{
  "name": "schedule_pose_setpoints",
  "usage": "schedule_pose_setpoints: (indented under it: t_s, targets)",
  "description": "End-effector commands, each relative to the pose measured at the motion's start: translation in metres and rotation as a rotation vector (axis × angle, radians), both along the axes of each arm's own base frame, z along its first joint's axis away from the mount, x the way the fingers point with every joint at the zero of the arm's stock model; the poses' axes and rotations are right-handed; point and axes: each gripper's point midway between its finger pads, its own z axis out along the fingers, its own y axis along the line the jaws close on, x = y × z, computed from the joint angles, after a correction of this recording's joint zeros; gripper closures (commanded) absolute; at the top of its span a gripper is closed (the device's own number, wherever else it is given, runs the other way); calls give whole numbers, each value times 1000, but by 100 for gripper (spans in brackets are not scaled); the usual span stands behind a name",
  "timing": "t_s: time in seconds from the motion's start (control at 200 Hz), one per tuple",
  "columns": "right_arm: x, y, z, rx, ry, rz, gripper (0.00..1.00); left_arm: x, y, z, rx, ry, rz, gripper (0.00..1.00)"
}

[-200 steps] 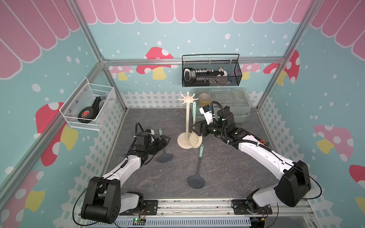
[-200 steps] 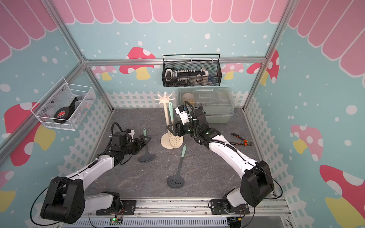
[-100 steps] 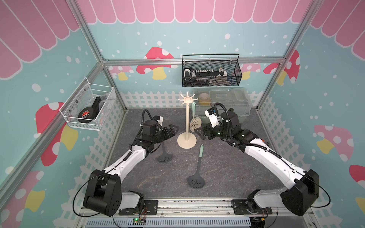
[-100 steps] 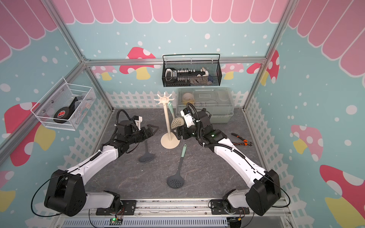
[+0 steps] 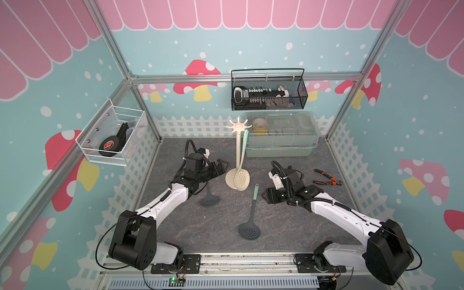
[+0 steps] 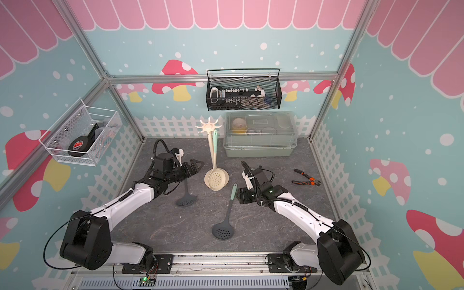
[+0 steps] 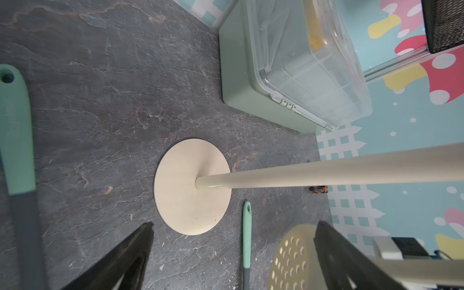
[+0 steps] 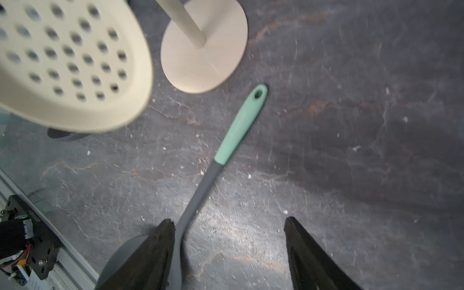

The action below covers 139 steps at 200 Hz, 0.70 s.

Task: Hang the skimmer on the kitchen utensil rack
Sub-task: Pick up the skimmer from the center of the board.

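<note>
No writing can be read anywhere: the black roll (image 5: 110, 146) in the white basket (image 5: 88, 148) on the side wall carries a red label too small to make out, and the mark pressed into the mint handle of the dark skimmer (image 5: 251, 213) lying on the surface (image 5: 288, 226) is blurred in the right wrist view. The cream skimmer (image 5: 241, 178) hangs from the crown of the kitchen utensil rack (image 5: 237, 150), on the side toward the clear-lidded box (image 5: 278, 151), with its holed head low over the disc base; whether head and base touch cannot be told. The left hand (image 7: 234, 223) is spread wide just beside the pole and holds nothing. The right hand (image 8: 227, 220) is also spread, empty, above the surface by the dark skimmer's shaft. A second dark skimmer (image 5: 209, 200) is half hidden under the left arm. The contents of the black wire-mesh basket (image 5: 268, 107) are hard to identify, as are those of the box.
</note>
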Motion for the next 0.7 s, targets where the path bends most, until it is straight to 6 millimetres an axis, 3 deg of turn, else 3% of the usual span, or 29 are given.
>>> schedule_pose_setpoints:
  t_s: [0.0,0.22,0.45,0.69]
  targets:
    - [-3,2,2,67,2,-74,35,-6,15,3,74,-23,51,1]
    - [-15,19,-22,91,63,-85,40,-21,44,-2,151,-13,145,1]
    - [-14,45,-42,105,107,-79,41,-40,60,-4,176,-8,176,1]
    - [-13,38,-71,57,132,-166,47,-53,70,2,188,-6,187,1]
